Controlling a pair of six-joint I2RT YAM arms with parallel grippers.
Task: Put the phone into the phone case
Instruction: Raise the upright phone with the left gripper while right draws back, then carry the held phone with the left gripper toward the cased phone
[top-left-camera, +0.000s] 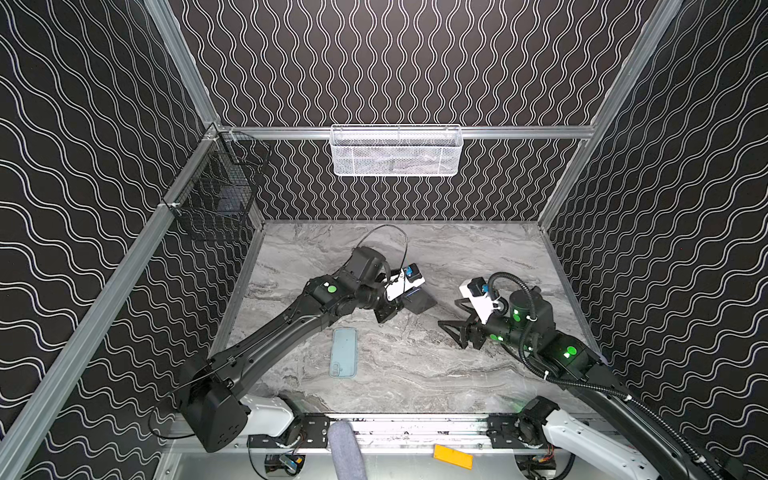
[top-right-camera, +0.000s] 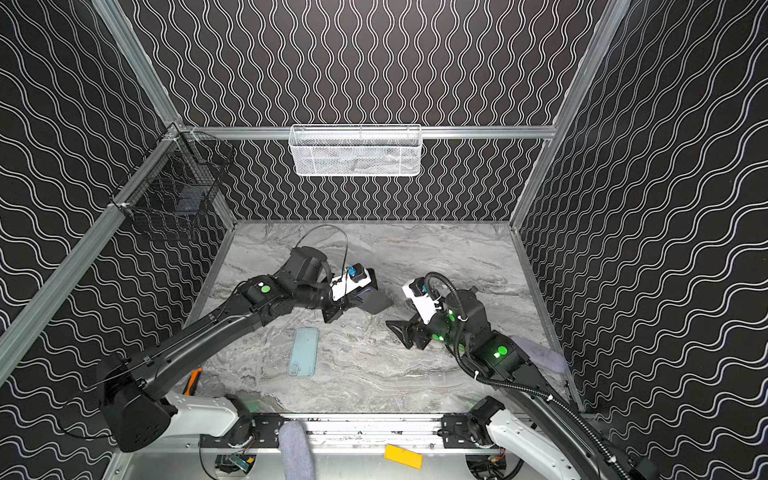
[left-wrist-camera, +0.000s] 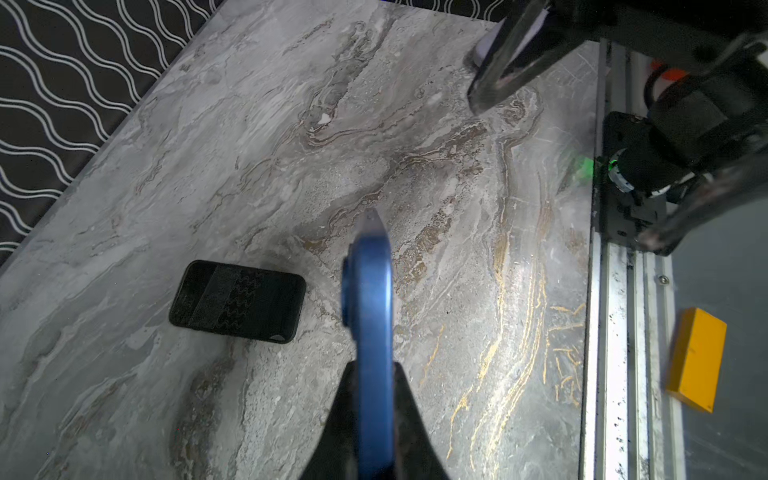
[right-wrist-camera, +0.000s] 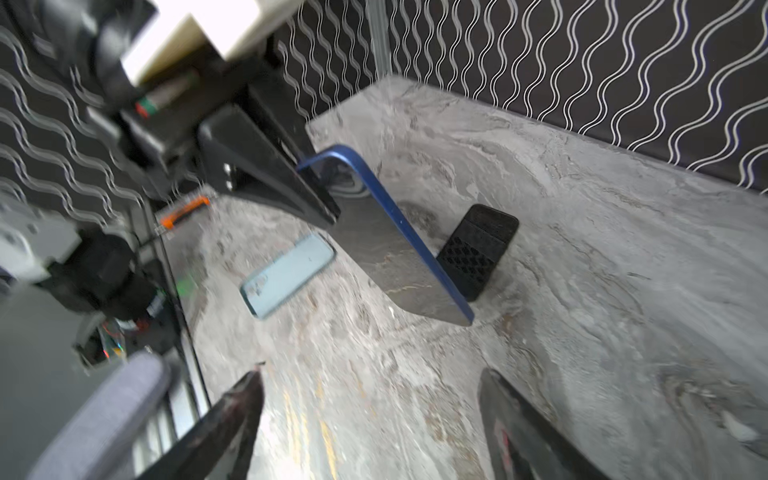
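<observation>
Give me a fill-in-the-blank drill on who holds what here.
The left gripper is shut on the blue-edged ____.
The light blue phone case lies empty on the marble ____.
The right gripper holds nothing; it is not shut but ____.
Missing words: phone; table; open.
</observation>
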